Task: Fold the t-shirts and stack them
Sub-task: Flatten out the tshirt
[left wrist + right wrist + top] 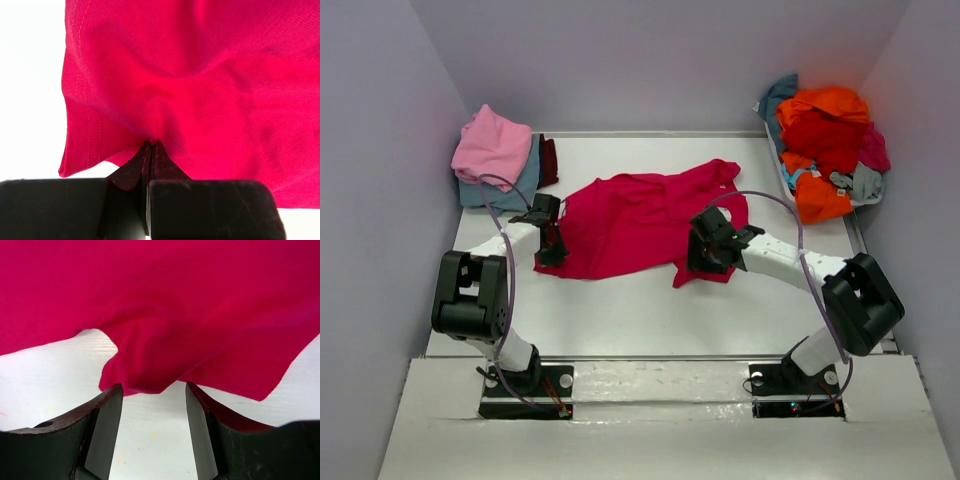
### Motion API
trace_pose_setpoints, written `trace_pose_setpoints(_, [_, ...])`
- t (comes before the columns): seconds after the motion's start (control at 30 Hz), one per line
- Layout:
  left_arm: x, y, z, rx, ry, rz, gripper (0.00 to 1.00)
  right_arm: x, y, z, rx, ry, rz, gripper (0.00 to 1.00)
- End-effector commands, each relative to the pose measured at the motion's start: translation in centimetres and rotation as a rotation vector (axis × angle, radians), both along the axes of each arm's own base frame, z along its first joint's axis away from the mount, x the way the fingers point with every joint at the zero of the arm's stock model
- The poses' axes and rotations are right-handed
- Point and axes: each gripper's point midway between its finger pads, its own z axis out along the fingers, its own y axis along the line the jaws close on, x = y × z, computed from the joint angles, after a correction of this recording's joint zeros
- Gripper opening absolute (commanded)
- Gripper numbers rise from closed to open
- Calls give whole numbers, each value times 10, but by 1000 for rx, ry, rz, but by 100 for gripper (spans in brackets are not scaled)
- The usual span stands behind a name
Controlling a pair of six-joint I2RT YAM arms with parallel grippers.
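While the magenta-red t-shirt (640, 222) lies spread and rumpled across the middle of the table (620, 320), the left gripper (151, 146) is clenched on its left edge. Both fingers (131, 174) meet there, with a pinch of cloth puckered between them. The right gripper (154, 390) stands released at the shirt's near right corner, its fingers (106, 432) well apart. A loose fold of hem hangs just at their tips, and I cannot tell whether the cloth touches them. A folded stack (495, 150), pink on top, sits at the far left corner. A heap of unfolded tees (825, 135) fills the far right.
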Motion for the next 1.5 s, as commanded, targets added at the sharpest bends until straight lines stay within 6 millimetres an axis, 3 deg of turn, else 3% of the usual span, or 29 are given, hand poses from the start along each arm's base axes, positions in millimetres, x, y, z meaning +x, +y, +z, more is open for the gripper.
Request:
trace_pose_setpoints(0.0, [-20,-4,-6,-21,60,-21,6,9,13,-8,12,-7,13,59])
trace_pose_setpoints(0.33, [-20,-5,-6,-27,55,-25,6,16,17,-18,-3,1,12,59])
trace_pose_setpoints(0.43, [-20,-5,-6,-28,52,-23,6,16,18,-24,-4,10,13,55])
trace_pose_setpoints(0.53, [-20,-5,-3,-32,45,-21,6,13,18,-30,1,26,14,36])
trace_pose_setpoints(0.63, [-20,-6,-2,-34,40,-20,6,11,18,-30,6,25,9,25])
trace_pose_setpoints(0.83, [-20,-9,9,-58,14,-9,6,4,9,-23,-7,20,0,10])
trace_pose_setpoints(1.0, [-14,-12,35,-88,-56,8,6,-6,-6,2,1,-20,-29,7])
trace_pose_setpoints(1.13, [-13,-13,60,-101,-118,11,6,-16,-26,42,7,-89,-72,7])
trace_pose_setpoints(1.17, [-13,-13,64,-103,-131,9,6,-19,-28,42,0,-77,-75,7])
trace_pose_setpoints(1.3, [-12,-13,82,-112,-192,4,6,-27,-48,89,20,-176,-121,7])
trace_pose_setpoints(1.47, [-14,-11,96,-101,-245,0,6,-38,-66,118,25,-218,-157,7])
